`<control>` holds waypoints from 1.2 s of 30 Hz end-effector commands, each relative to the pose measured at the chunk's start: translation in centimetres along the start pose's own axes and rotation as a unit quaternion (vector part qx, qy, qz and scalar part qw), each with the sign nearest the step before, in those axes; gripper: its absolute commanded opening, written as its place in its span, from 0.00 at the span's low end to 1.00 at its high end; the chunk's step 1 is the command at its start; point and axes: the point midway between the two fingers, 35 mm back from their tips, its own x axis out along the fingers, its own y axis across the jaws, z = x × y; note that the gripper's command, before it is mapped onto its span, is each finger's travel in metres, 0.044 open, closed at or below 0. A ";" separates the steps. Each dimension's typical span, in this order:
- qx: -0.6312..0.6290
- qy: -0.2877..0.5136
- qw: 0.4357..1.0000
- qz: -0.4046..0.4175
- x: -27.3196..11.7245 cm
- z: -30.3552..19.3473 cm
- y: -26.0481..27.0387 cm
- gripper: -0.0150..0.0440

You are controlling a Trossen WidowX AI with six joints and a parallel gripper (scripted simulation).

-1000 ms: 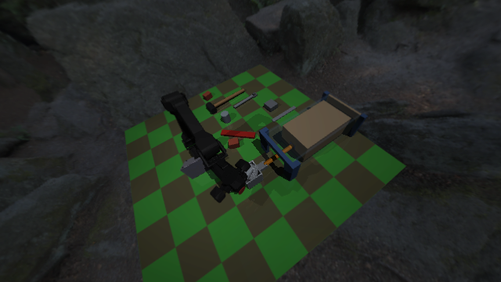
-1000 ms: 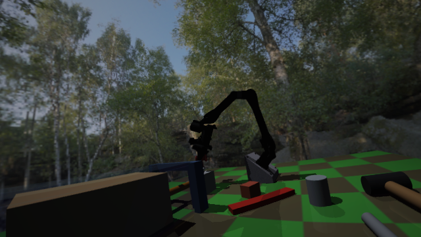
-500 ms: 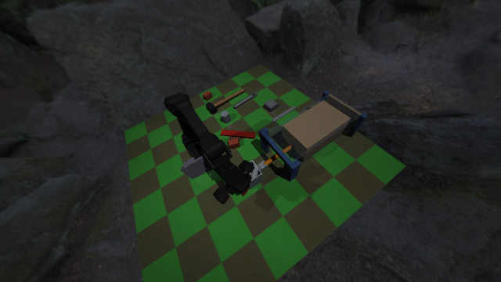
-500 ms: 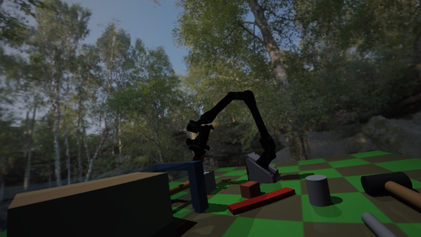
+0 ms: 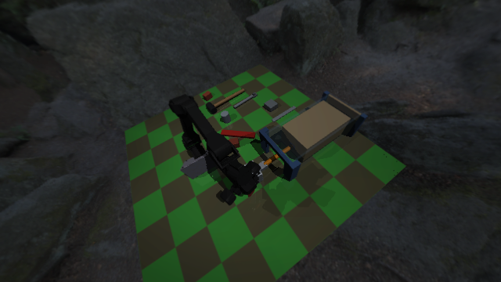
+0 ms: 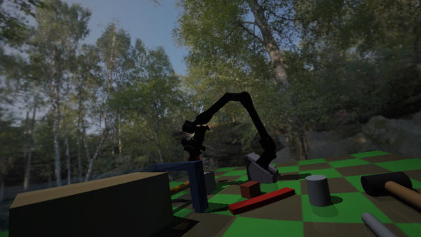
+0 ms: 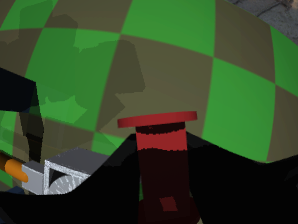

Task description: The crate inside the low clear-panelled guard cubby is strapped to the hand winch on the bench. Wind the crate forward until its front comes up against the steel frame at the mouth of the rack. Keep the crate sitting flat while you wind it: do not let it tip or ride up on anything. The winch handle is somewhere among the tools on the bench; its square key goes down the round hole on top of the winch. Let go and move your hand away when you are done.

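Observation:
My gripper [image 5: 252,192] [image 6: 194,158] [image 7: 156,138] is shut on the winch handle's red knob [image 7: 161,119], beside the winch. The dark fingers cover much of the knob, and the handle's arm and key are hidden in the wrist view. The hand winch [image 5: 262,168] [image 6: 210,182] [image 7: 80,156] stands in front of the blue frame [image 5: 291,169] [image 6: 198,191] at the rack's mouth. An orange strap [image 5: 277,156] [image 6: 179,187] [image 7: 16,170] runs from the winch under the frame's top bar toward the tan crate [image 5: 317,123] [image 6: 99,189]. The crate looks flat in the cubby, with a gap between its front and the frame.
A red bar [image 5: 238,134] [image 6: 261,201] and a brownish-red block [image 5: 234,142] [image 6: 250,189] lie near the arm's base. A grey cylinder [image 5: 225,117] [image 6: 318,191], a mallet [image 5: 228,99], a wrench [image 5: 245,100], a grey block [image 5: 270,105] and a grey rod [image 5: 284,113] are farther back.

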 end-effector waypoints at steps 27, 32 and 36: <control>-0.005 -0.007 1.000 0.011 1.3 2.8 4.4 0.25; -0.005 -0.007 1.000 0.012 1.4 3.0 5.1 0.25; -0.005 -0.007 1.000 0.012 1.4 3.1 5.6 0.25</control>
